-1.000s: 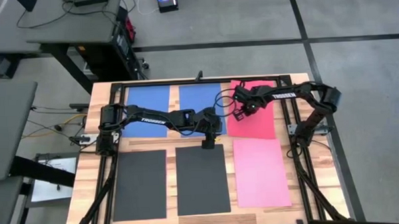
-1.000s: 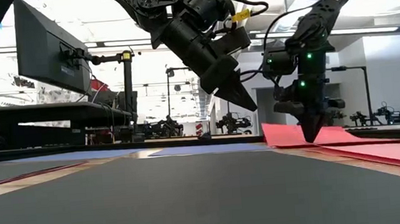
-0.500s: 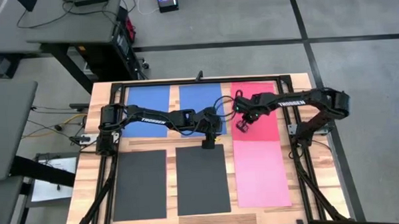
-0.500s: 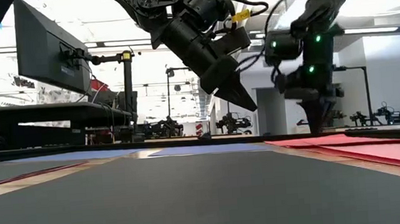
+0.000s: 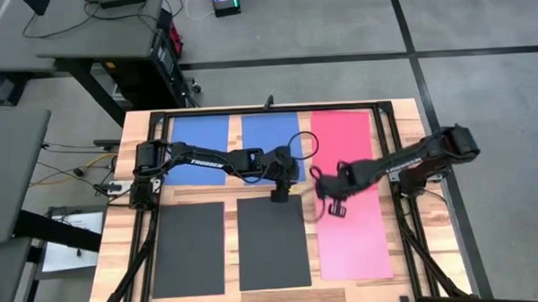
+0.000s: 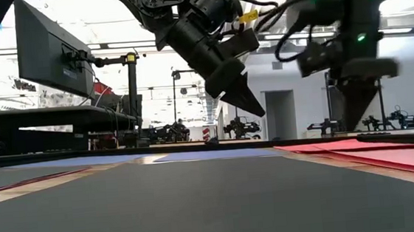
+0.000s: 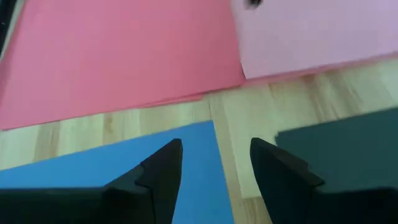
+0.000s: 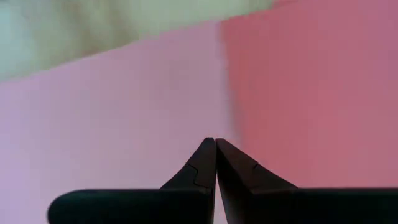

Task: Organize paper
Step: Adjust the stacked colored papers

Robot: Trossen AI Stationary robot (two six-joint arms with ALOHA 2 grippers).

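Hovering right gripper (image 5: pixel 333 205), fingers pressed together and empty, over the seam where red sheet (image 5: pixel 342 139) meets pink sheet (image 5: pixel 355 238), bench (image 5: pixel 110 219) 3 o'clock side. Left gripper (image 5: pixel 279 194) fingers apart, empty, at center between blue sheets (image 5: pixel 270 137) at 12 and black sheets (image 5: pixel 272 245) at 6.

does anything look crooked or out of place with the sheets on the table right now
The pink sheet stands out. The two blue sheets and the two dark sheets lie flat and square in a tidy grid, but the pink sheet is right up against the red one, with no gap. The right hand is shut over the pink sheet; the left hand holds nothing.
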